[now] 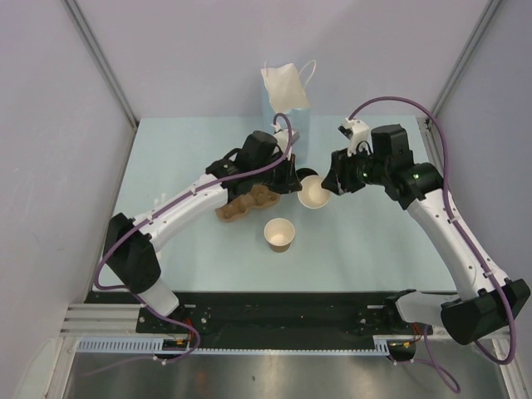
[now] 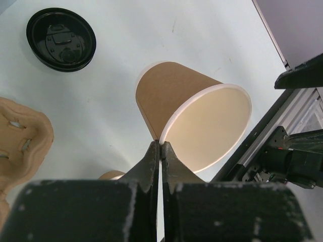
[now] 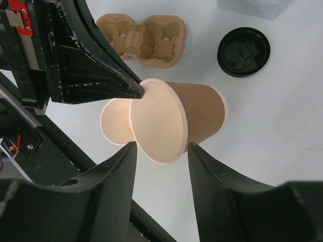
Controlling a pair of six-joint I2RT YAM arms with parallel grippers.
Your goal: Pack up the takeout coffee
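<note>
The takeout coffee cup (image 1: 314,194), tan kraft paper with a cream inside, hangs tilted above the table with its mouth towards the right wrist camera. My left gripper (image 2: 161,143) is shut on its white rim (image 2: 169,126). My right gripper (image 3: 161,146) is closing in from the other side, and its fingertips (image 3: 132,145) are still open around the cup's rim. The black lid (image 2: 60,39) lies flat on the table beyond the cup and also shows in the right wrist view (image 3: 244,51). It is partly hidden in the top view.
A second paper cup (image 1: 279,234) stands upright on the table below the held one. The brown pulp carrier (image 1: 247,204) lies under my left arm. The light-blue bag (image 1: 287,96) with white handles stands at the back.
</note>
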